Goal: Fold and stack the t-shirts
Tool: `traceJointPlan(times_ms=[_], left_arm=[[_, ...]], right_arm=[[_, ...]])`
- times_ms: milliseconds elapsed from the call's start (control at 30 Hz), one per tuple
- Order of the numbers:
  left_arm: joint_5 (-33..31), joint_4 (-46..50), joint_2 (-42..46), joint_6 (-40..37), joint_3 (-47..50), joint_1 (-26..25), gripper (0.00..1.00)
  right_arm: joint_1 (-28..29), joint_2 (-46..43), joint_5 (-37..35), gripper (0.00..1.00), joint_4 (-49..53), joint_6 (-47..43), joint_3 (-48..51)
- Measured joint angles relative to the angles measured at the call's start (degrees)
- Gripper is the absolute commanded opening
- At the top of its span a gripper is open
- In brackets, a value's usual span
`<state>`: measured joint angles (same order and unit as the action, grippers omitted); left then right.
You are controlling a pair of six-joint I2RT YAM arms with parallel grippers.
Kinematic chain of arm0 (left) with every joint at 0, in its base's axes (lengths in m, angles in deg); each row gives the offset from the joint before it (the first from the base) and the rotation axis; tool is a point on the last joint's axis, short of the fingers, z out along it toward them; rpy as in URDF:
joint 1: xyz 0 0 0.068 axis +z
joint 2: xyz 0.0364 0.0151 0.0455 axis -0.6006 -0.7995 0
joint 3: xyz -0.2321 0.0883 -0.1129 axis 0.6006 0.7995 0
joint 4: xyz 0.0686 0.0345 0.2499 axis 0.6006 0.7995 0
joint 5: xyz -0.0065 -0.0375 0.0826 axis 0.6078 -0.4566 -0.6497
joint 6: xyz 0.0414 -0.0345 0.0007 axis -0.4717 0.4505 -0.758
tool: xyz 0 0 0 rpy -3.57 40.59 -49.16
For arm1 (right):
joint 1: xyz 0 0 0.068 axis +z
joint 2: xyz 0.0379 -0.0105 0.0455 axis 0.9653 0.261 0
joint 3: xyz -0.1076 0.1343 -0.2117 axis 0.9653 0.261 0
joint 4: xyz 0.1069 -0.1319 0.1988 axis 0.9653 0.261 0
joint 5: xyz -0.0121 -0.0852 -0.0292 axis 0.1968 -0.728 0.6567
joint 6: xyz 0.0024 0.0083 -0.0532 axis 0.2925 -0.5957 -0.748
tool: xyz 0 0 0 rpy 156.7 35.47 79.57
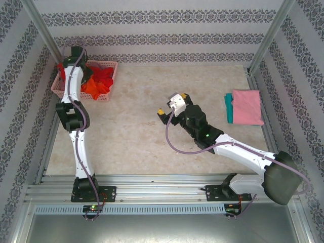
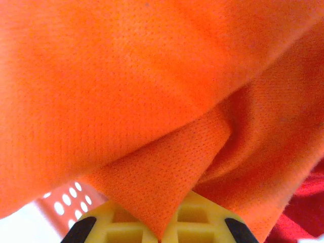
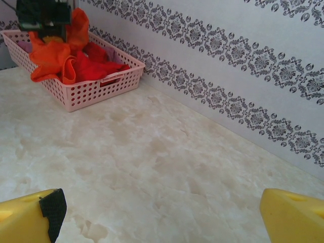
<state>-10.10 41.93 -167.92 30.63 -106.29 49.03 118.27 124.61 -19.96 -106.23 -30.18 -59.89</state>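
Orange t-shirt (image 2: 152, 91) pinched tight by left gripper (image 2: 162, 229) at pink basket (image 1: 109, 97), upper left; right gripper (image 3: 162, 215) wide open, mid-frame.

The bench (image 1: 131, 136) has a pale top that looks like stone. A pink plastic basket (image 1: 114, 73) sits on it in the far left corner, by the wall. On the right side, a folded pink t-shirt (image 1: 247, 107) lies on a teal t-shirt (image 1: 229, 110), which rests on the bench.
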Motion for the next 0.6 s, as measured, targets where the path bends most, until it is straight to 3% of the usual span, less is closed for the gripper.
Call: traceJointPlan(times_ms=[333,600], left_arm=[[2.19,-2.58,16.76,-2.03,-0.61,-0.07,0.00],[4.46,-7.08,23.08,-3.76,-2.36,-0.26,0.00]], right_arm=[[0.00,1.57,0.11,0.98,-0.04,0.52,0.00],[0.00,4.50,0.72,0.98,-0.07,0.81,-0.55]])
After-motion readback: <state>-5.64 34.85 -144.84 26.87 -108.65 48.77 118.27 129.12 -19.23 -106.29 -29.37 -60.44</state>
